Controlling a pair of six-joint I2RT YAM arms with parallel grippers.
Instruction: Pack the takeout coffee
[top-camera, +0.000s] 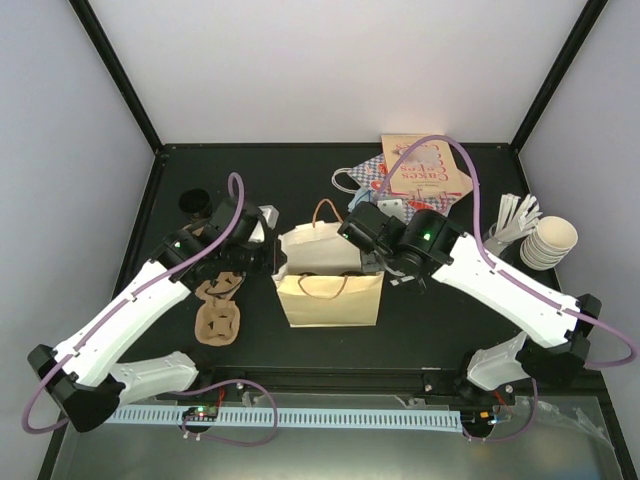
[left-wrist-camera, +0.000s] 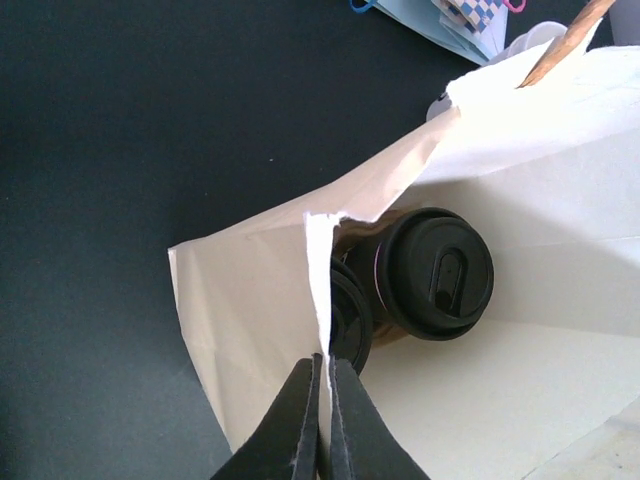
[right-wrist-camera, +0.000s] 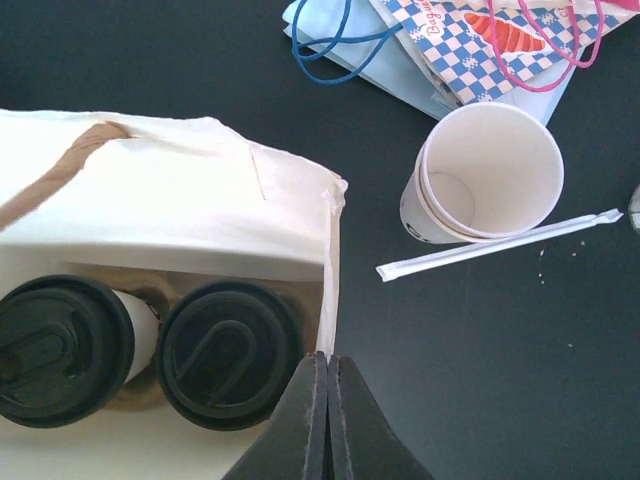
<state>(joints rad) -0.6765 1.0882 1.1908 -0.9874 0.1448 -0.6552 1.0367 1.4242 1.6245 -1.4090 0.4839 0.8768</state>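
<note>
A tan paper bag (top-camera: 330, 295) stands open at the table's middle. Inside it, two takeout coffee cups with black lids (right-wrist-camera: 232, 352) (right-wrist-camera: 60, 350) sit side by side in a brown cardboard carrier (right-wrist-camera: 312, 310). The left wrist view shows the same lids (left-wrist-camera: 435, 272) (left-wrist-camera: 350, 315) past the bag's wall (left-wrist-camera: 250, 300). My left gripper (left-wrist-camera: 325, 362) is shut on the bag's left rim, the paper edge pinched between its fingers. At the opposite side my right gripper (right-wrist-camera: 327, 358) is shut on the right rim. From above, both grippers (top-camera: 272, 255) (top-camera: 372, 263) flank the bag's mouth.
Brown moulded carriers (top-camera: 218, 310) lie left of the bag, and a black lid stack (top-camera: 194, 203) sits at the back left. Nested lidless cups (top-camera: 553, 240) (right-wrist-camera: 487, 175), a wrapped straw (right-wrist-camera: 500, 245) and patterned bags (top-camera: 420, 170) are to the right and behind.
</note>
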